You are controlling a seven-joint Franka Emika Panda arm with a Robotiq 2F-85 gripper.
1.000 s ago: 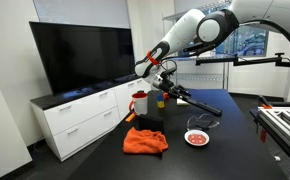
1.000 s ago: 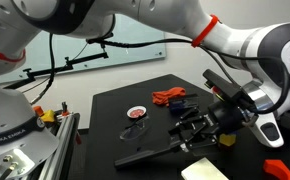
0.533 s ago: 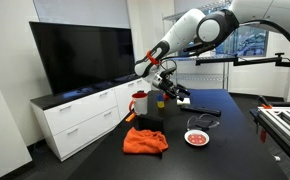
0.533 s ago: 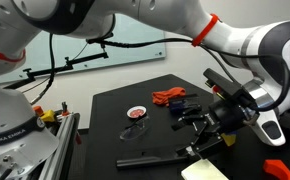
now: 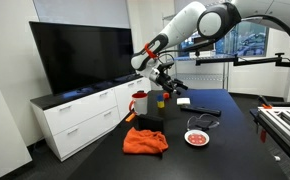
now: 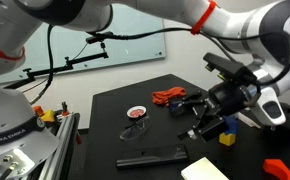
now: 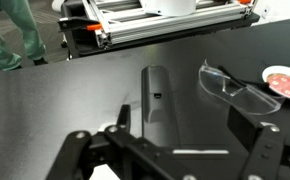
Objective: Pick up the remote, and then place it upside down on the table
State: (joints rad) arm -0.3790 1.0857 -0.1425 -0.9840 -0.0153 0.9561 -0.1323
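the claw (image 6: 200, 128) has lifted off the desk (image 6: 113, 108) since a second ago, when it sat low at one end of the remote (image 6: 152, 157); the remote now lies alone on the black top. the claw hangs in the air above and to one side of it, not touching it. in the wrist view the claw (image 7: 175, 142) is spread wide with nothing between its fingers (image 7: 270, 150), and the remote (image 7: 155, 95) lies flat on the desk (image 7: 55, 95) under the gap, running lengthwise away from the camera. the face turned up looks plain and dark, with only a small notch.

just beside the remote in the wrist view, but apart from it, lies a pair of clear glasses (image 7: 235, 90). past them, at the edge of the picture, sits a small red and white dish (image 7: 285, 82). in an exterior view the dish (image 6: 137, 112) is further back on the desk, with an orange cloth (image 6: 167, 97) behind it. a flat white rectangle (image 6: 205, 170) lies near the remote's end, and a yellow block (image 6: 226, 138) sits below the claw. in an exterior view the claw (image 5: 168, 85) is high over the desk (image 5: 230, 105), the cloth (image 5: 145, 140) at the near edge.
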